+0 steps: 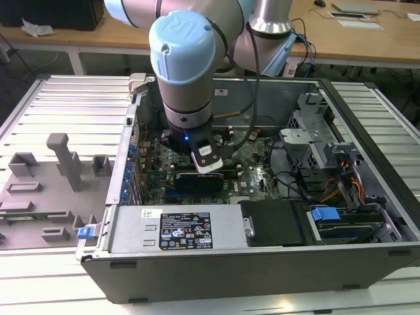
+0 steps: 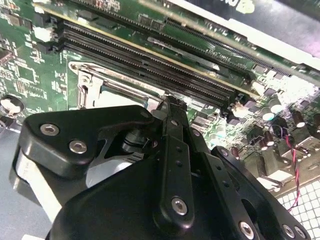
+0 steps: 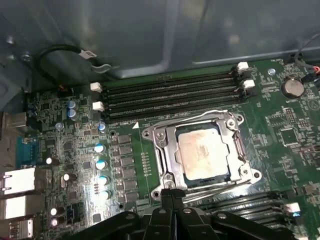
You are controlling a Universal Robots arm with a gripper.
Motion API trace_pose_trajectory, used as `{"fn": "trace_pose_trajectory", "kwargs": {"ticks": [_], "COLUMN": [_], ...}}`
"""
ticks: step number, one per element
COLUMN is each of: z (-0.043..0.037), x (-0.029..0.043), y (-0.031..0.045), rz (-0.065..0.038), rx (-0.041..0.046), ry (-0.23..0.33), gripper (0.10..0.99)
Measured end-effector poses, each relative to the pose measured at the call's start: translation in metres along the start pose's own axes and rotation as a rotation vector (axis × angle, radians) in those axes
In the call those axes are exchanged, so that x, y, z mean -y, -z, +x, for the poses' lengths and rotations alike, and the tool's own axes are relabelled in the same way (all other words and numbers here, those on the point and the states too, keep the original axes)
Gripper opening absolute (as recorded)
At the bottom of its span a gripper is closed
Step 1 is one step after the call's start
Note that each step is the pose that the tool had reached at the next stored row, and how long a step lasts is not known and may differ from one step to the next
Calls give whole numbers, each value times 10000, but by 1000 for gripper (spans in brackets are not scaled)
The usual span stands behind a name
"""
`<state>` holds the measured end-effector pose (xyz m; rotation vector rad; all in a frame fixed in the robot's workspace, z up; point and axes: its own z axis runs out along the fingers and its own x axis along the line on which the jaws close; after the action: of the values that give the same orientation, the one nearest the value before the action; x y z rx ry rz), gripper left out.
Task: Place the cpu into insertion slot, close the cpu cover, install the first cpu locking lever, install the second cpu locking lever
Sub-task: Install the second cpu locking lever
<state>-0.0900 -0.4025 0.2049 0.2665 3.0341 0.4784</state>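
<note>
Inside the open computer case (image 1: pixel 367 216), we are reaching straight down with the arm, holding the gripper (image 3: pixel 172 192) low over the green motherboard (image 3: pixel 65 115) at the socket's edge. Its black fingers (image 2: pixel 172 112) are pressed together, gripping nothing we can see. The cpu (image 3: pixel 202 152), dull silver and square, is sitting in the insertion slot (image 3: pixel 181 172), framed by the metal cpu cover (image 3: pixel 165 150), beside long black memory slots (image 3: pixel 170 92).
</note>
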Motion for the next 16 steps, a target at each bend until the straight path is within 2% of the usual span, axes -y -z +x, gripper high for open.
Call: {"fn": "trace_pose_trajectory", "kwargs": {"ticks": [7, 14, 16], "z": [42, 52, 51], "x": [31, 31, 23], "y": [-91, -101, -77], "rz": [-264, -264, -257], "rx": [-77, -85, -83], "ry": [89, 108, 109], "gripper": [106, 106, 106]}}
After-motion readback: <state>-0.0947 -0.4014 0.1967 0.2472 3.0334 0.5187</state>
